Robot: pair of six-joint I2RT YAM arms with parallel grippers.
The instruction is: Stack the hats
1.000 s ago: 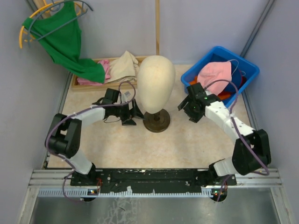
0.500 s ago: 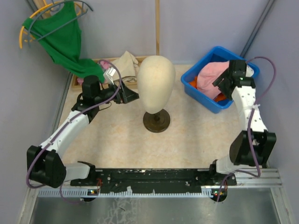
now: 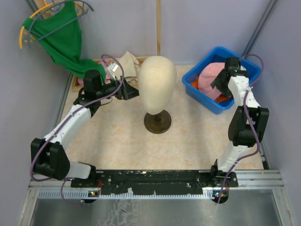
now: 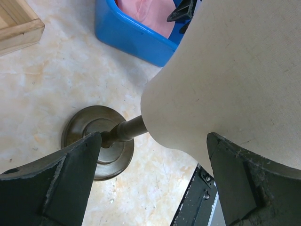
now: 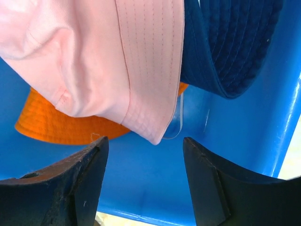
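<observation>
Right wrist view: in the blue bin (image 5: 155, 188) the pink hat (image 5: 94, 56) hides most of the orange hat (image 5: 61, 129) (navy hat (image 5: 225, 42) cut off); right gripper (image 5: 145, 143) spread, empty; left gripper (image 4: 154, 136) spread beside mannequin head (image 4: 235, 70)

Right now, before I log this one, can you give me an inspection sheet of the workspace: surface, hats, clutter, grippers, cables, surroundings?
Surface: beige marbled tabletop, carrying a mannequin head on a dark stand.
Job's things: pink bucket hat lying over an orange hat, navy hat beside it, all in the blue bin; none on the mannequin head.
Clutter: green garment on a hanger; beige cloth at a wooden tray.
Grippers: left gripper open beside the mannequin head, holding nothing; right gripper open over the bin at the pink hat's brim, not closed on it.
Cables: purple cable looping along each arm; no snag seen.
Surroundings: plain walls, wooden post behind, metal rail at the near edge.
</observation>
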